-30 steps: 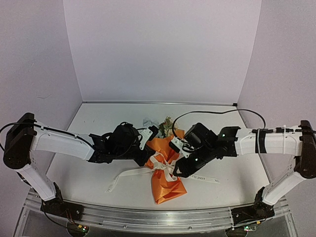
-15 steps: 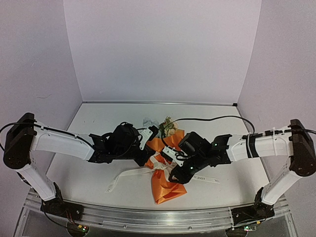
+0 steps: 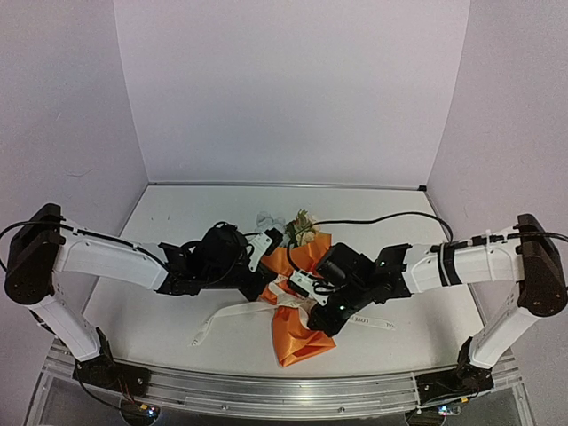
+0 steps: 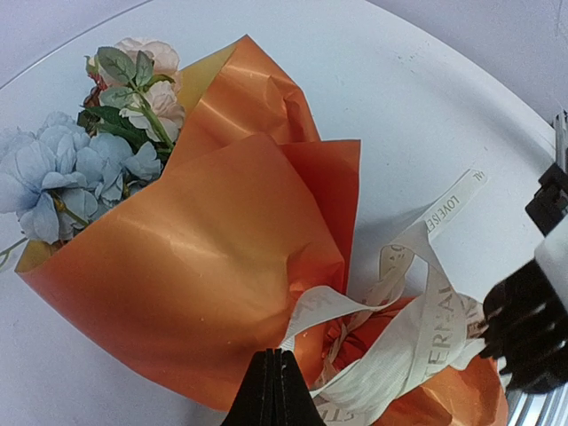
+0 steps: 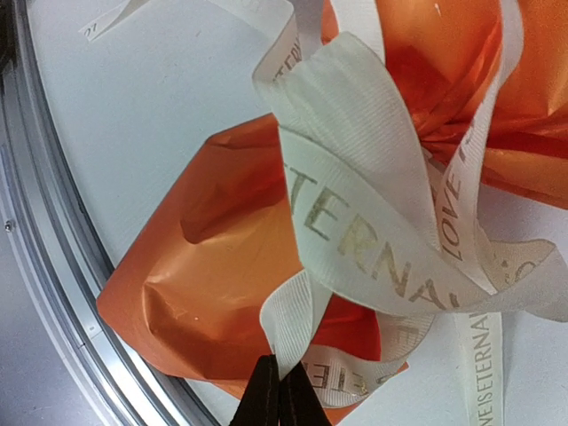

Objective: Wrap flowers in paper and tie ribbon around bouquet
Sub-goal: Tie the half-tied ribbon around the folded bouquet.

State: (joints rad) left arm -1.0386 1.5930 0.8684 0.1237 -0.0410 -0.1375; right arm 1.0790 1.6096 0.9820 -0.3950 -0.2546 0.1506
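Now the left gripper (image 4: 272,355) and right gripper (image 5: 278,362) each pinch a ribbon (image 5: 355,222) strand; draw them apart evenly, left and right, cinching the bouquet (image 4: 204,266) gently.

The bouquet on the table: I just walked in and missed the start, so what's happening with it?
Two robot arms are tying a cream ribbon around an orange paper bouquet lying on the white table. The left gripper and the right gripper are each pinched shut on a ribbon strand near the bundle's narrow waist, where it forms a loose knot. Blue and cream flowers poke out of the wide end.
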